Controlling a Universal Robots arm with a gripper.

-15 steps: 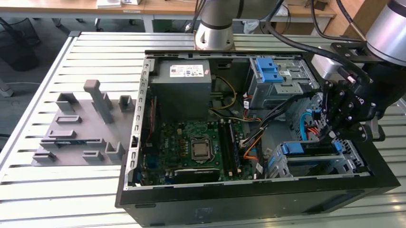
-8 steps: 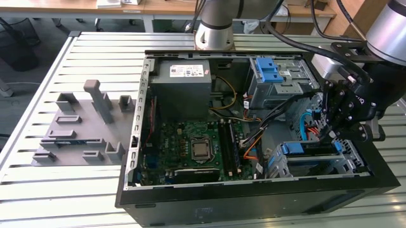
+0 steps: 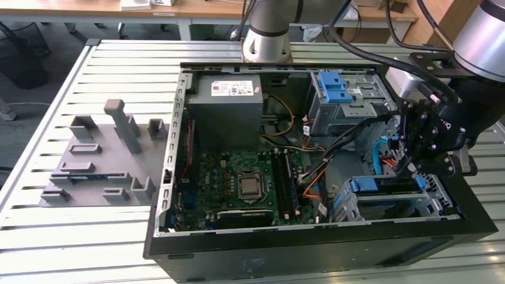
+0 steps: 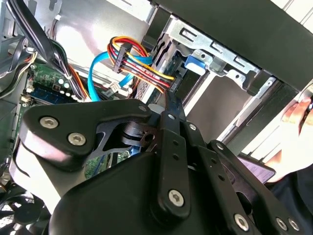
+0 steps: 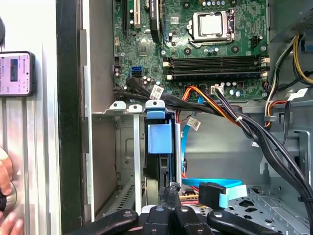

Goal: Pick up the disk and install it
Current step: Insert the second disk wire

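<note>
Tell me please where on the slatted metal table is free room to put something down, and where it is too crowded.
The slatted metal table is bare in front of the grey moulded fixture block, toward the exterior view's left, and also behind the block. Inside the open black computer case it is crowded: cables, the green motherboard and the black gripper at the metal drive cage.

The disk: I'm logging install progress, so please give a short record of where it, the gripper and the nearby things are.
disk: on edge in a slot of the drive cage, blue carrier frame facing out
gripper: at the disk's outer end in the first wrist view, apparently touching it
blue cable: beside the cage, its black connector free
computer case: side open, lying on the slatted table
grey fixture: on the table at the exterior view's left
</note>
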